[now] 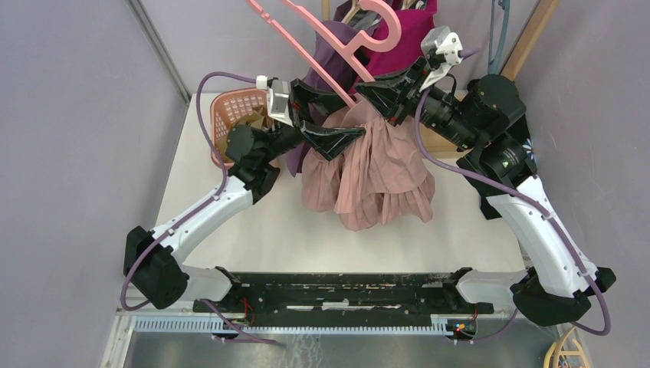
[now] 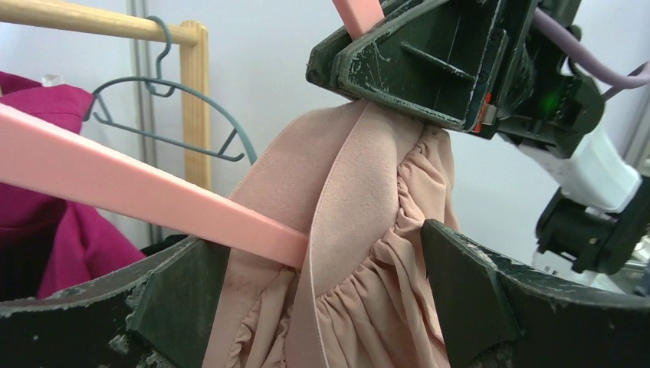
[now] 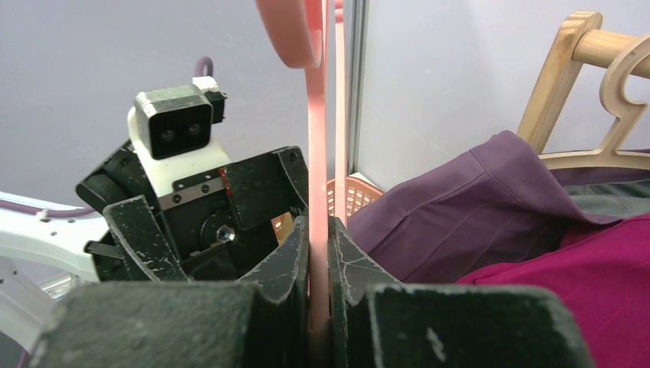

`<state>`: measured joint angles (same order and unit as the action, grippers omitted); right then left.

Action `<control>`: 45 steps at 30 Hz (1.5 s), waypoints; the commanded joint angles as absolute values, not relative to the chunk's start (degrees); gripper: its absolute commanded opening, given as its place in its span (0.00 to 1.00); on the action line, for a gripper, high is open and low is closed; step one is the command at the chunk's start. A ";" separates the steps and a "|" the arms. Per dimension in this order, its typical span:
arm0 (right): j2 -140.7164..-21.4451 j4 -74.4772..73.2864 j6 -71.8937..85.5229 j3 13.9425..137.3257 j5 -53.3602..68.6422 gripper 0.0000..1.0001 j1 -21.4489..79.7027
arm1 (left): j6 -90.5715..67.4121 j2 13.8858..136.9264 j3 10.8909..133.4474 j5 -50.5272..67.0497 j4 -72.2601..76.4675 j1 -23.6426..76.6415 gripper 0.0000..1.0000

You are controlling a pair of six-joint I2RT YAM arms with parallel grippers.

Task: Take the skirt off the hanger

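Observation:
A dusty pink pleated skirt (image 1: pixel 375 172) hangs from a pink plastic hanger (image 1: pixel 322 57) above the white table. My right gripper (image 1: pixel 375 96) is shut on the hanger (image 3: pixel 317 192) and holds it up above the table. My left gripper (image 1: pixel 326 115) is open, its jaws wide on either side of the skirt's waistband (image 2: pixel 345 222), where the hanger's arm (image 2: pixel 153 199) runs into the fabric. The skirt's waistband is around that arm.
An orange basket (image 1: pixel 238 111) stands at the table's back left. A wooden rack (image 2: pixel 92 19) at the back carries magenta (image 1: pixel 410 34) and purple garments (image 3: pixel 475 192), a grey wire hanger (image 2: pixel 172 107) and a wooden hanger (image 3: pixel 621 115).

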<state>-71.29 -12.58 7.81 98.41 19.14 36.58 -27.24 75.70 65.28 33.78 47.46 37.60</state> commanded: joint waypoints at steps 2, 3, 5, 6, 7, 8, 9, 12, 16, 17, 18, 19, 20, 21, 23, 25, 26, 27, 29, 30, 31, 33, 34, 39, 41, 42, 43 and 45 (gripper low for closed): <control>-71.31 -7.87 10.67 99.13 22.94 0.01 36.47 | -37.79 77.71 67.43 38.07 61.95 38.24 1.00; -71.45 -7.63 10.98 99.06 23.20 0.01 36.47 | -38.40 78.27 67.94 38.30 62.69 38.26 1.00; -71.91 -7.27 11.40 99.37 23.85 0.01 36.50 | -39.55 79.27 68.79 38.78 63.13 38.23 1.00; -72.04 -7.32 11.42 99.66 24.29 0.01 36.52 | -40.03 79.69 69.03 39.07 63.19 38.23 1.00; -72.03 -7.41 11.27 99.96 24.49 0.01 36.56 | -40.37 79.82 68.97 39.18 63.17 38.19 1.00; -71.85 -7.69 10.90 100.17 24.44 0.01 36.56 | -40.38 79.58 68.31 39.00 63.23 38.18 1.00; -71.60 -8.25 10.23 100.21 24.16 0.01 36.56 | -40.05 78.92 67.47 38.57 63.13 38.20 1.00; -70.92 -9.45 9.00 99.97 23.80 0.01 36.56 | -37.27 77.17 65.87 37.27 60.00 37.77 1.00; -70.66 -9.60 8.90 99.26 24.64 0.01 36.56 | -32.95 75.23 65.51 36.20 54.89 37.32 0.99; -70.83 -9.58 8.88 99.16 24.77 0.01 36.56 | -32.46 75.32 65.48 35.91 54.63 37.28 0.99; -71.04 -9.55 8.93 99.14 24.78 0.01 36.56 | -32.46 75.67 65.67 35.99 54.59 37.18 1.00; -71.43 -9.26 9.04 99.26 24.78 0.01 36.56 | -32.82 76.21 66.08 36.30 54.70 37.18 1.00; -71.69 -9.11 9.12 99.62 24.89 0.01 36.58 | -33.68 77.13 66.48 36.73 55.13 37.18 0.99; -71.98 -8.96 9.25 99.91 25.02 0.01 36.57 | -34.78 77.95 66.67 37.08 56.15 37.22 0.98; -72.44 -8.51 9.71 100.25 25.13 0.01 36.56 | -37.79 79.86 66.71 37.11 59.81 37.18 0.95; -72.79 -8.17 10.06 100.29 25.18 0.01 36.61 | -40.73 82.25 67.30 37.16 63.48 37.16 0.91; -72.85 -8.10 10.18 100.28 25.22 0.01 36.61 | -42.20 83.78 68.15 37.31 65.06 37.17 0.89; -72.92 -8.01 10.19 100.26 25.22 0.01 36.58 | -44.19 85.80 69.09 37.80 67.05 37.22 0.86; -73.11 -8.10 10.10 100.47 25.18 0.01 36.56 | -48.28 89.10 71.21 39.02 71.10 37.21 0.78; -73.19 -8.27 9.89 100.72 25.03 0.01 36.56 | -50.33 90.52 72.45 39.73 72.89 37.26 0.69; -73.21 -8.55 9.57 101.03 24.90 0.01 36.56 | -52.02 91.77 73.69 40.70 74.06 37.31 0.53; -73.15 -8.99 9.01 101.25 24.51 0.01 36.58 | -53.51 93.03 76.17 43.22 72.65 37.25 0.15; -73.05 -9.17 8.71 101.25 24.37 0.01 36.56 | -53.37 93.03 76.81 43.71 70.91 37.25 0.05; -73.02 -9.74 7.74 100.91 23.87 0.01 36.59 | -50.00 91.39 77.76 45.50 63.67 36.98 0.03; -72.96 -10.06 7.00 100.69 23.31 0.01 36.56 | -48.99 90.35 77.30 44.82 62.04 36.52 0.03; -72.90 -10.26 6.59 100.46 22.52 0.01 36.56 | -48.75 89.80 76.82 43.99 61.32 36.17 0.03; -72.76 -10.43 5.95 100.12 21.44 0.01 36.56 | -48.24 89.14 76.25 42.92 60.49 35.80 0.03; -72.57 -11.71 4.36 99.54 17.66 0.06 36.56 | -46.39 87.42 74.94 41.08 57.27 35.29 0.03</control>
<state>-72.47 -10.44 5.56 99.31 21.45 35.24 -52.40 91.37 75.26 42.11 63.31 35.83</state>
